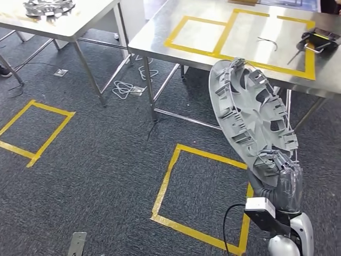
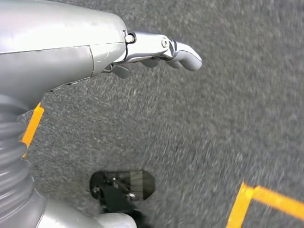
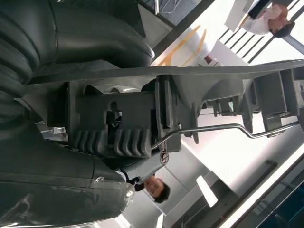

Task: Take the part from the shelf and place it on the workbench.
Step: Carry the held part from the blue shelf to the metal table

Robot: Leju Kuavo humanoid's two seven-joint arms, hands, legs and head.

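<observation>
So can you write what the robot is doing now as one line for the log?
right hand: holds grey wheel cover by its rim | left hand: empty, above carpet | steel workbench: ahead, cover not yet placed

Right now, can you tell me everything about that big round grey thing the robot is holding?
The wheel cover is a round grey disc that looks like moulded plastic. Its ribbed back with clips, cut-out openings and a thin wire ring faces the head camera. It stands tilted on edge, held up in front of the steel workbench, not resting on it. Only the right hand touches it, gripping its lower rim.
</observation>
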